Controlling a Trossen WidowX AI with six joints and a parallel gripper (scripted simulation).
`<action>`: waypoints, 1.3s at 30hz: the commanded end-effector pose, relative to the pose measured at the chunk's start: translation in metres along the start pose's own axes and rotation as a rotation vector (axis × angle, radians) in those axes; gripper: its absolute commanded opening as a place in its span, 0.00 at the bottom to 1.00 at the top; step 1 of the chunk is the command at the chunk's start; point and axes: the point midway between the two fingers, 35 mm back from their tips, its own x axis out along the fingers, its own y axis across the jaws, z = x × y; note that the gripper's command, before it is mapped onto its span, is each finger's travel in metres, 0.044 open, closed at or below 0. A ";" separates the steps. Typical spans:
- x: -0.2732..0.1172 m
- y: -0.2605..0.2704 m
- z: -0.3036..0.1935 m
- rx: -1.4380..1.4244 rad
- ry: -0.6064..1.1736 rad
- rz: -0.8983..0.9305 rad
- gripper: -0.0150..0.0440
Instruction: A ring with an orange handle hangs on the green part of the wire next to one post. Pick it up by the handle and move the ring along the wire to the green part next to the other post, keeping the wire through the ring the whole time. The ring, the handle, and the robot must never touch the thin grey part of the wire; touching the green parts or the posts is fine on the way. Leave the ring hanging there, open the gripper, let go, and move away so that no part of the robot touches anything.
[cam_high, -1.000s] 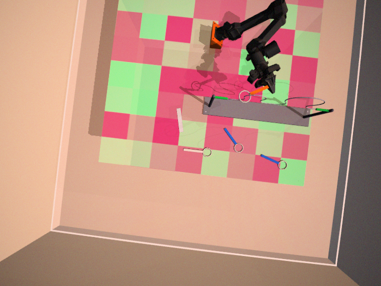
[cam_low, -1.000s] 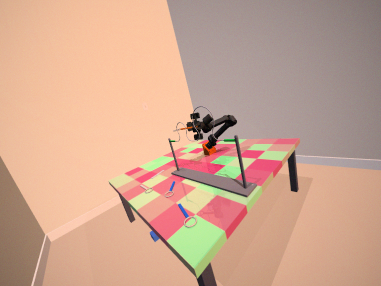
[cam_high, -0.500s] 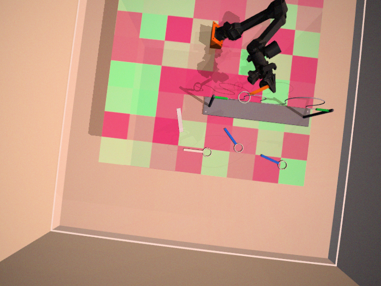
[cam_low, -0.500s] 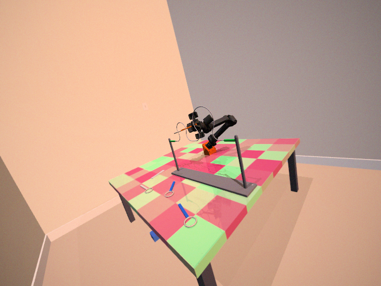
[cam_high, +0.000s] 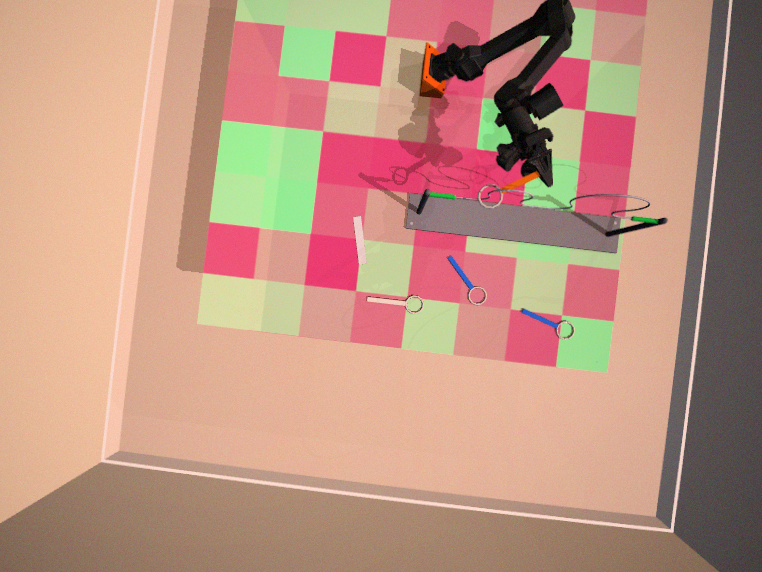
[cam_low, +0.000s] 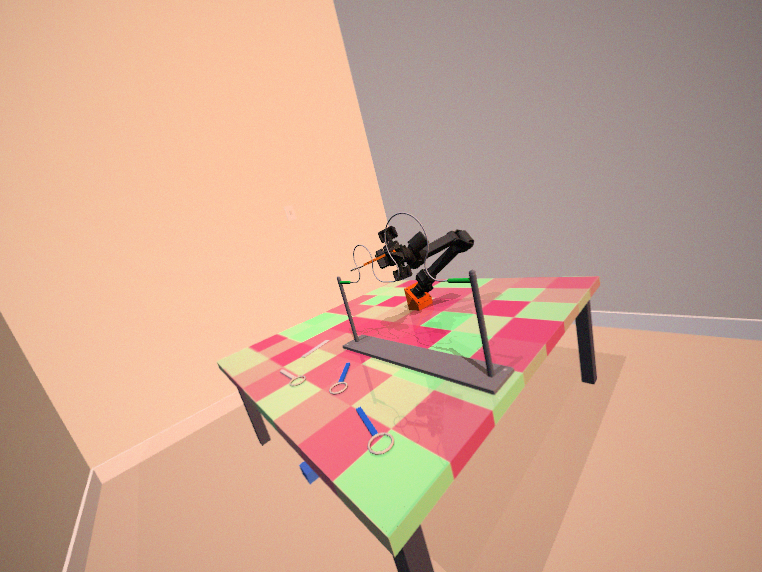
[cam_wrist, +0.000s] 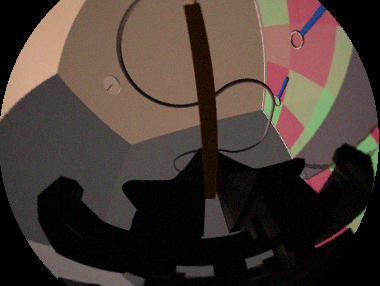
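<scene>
My gripper (cam_high: 540, 177) (cam_low: 392, 253) (cam_wrist: 203, 151) is shut on the orange handle (cam_high: 520, 181) (cam_low: 371, 261) (cam_wrist: 201, 90), high above the table. The pale ring (cam_high: 479, 197) (cam_low: 355, 269) is seen nearly edge-on in the exterior view, by the small bend of the grey wire (cam_low: 401, 213) (cam_wrist: 247, 79) toward the left post (cam_high: 422, 201) (cam_low: 348, 310). I cannot tell whether it touches the wire. The ring is out of the wrist view. One green part (cam_high: 442, 196) (cam_low: 344, 282) is at the left post, the other (cam_high: 645, 219) (cam_low: 459, 280) at the right post (cam_high: 636, 227) (cam_low: 482, 326).
The grey base (cam_high: 510, 224) (cam_low: 424, 362) carries both posts. A big wire loop rises near the arm in the exterior view. Two blue-handled rings (cam_high: 461, 272) (cam_high: 539, 318), a white-handled ring (cam_high: 385, 301) and a white bar (cam_high: 359, 240) lie on the table beyond the base.
</scene>
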 end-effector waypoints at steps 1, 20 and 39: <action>-0.002 -0.007 0.001 -0.035 0.001 -0.011 0.00; -0.016 -0.066 0.012 -0.358 0.044 -0.193 0.00; -0.033 -0.124 0.050 -0.776 0.018 -0.380 0.00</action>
